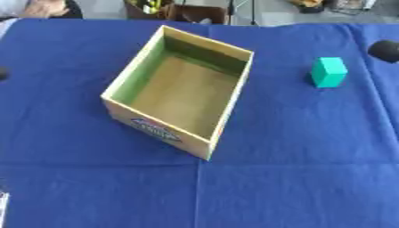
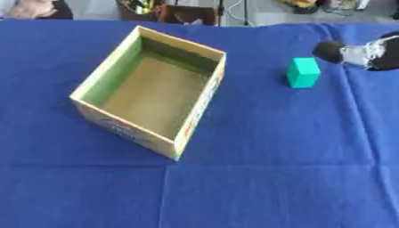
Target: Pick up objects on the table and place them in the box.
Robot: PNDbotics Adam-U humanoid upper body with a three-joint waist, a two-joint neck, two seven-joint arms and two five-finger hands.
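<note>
open cardboard box (image 1: 184, 91) mid-frame on blue cloth (image 1: 296, 178), teal block (image 1: 328, 71) upright at right, black hand tip (image 1: 385, 50) upper right edge

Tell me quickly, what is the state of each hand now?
Left hand: only a dark tip in view at the left edge.
Right hand: near the green block, not touching it; open or closed cannot be told.
</note>
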